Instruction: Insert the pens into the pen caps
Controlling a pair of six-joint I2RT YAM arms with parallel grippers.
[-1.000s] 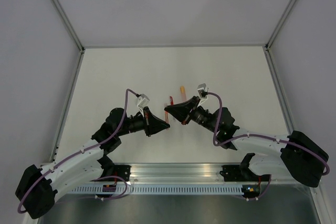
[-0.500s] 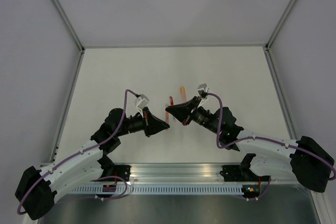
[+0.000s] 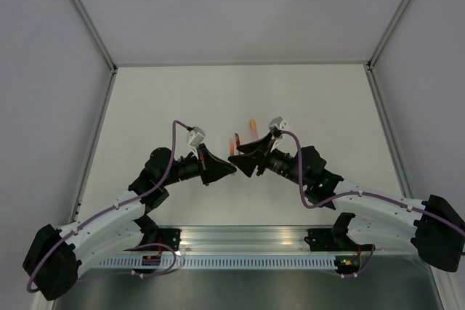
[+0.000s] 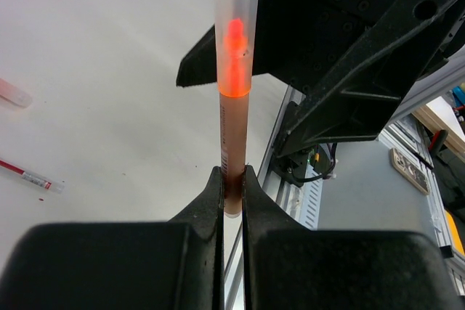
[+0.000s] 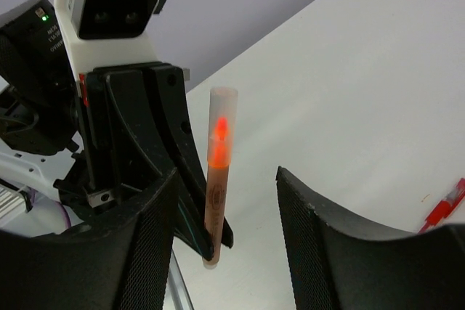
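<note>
Two pens: salmon pen point(image 4: 231, 136), red pen point(image 4: 29, 176). Two caps: fitted cap point(image 4: 235, 34), loose cap point(image 4: 11, 94).

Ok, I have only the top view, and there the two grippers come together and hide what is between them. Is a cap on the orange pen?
Observer: Yes. In the left wrist view a translucent cap sits over the top end of the orange pen.
Operator: Who holds the pen?
Observer: The left gripper, shut on its lower end, well below the cap.
Operator: And does the right one hold the cap?
Observer: No. The right gripper is open, its fingers apart on either side of the pen; no contact shows.
</note>
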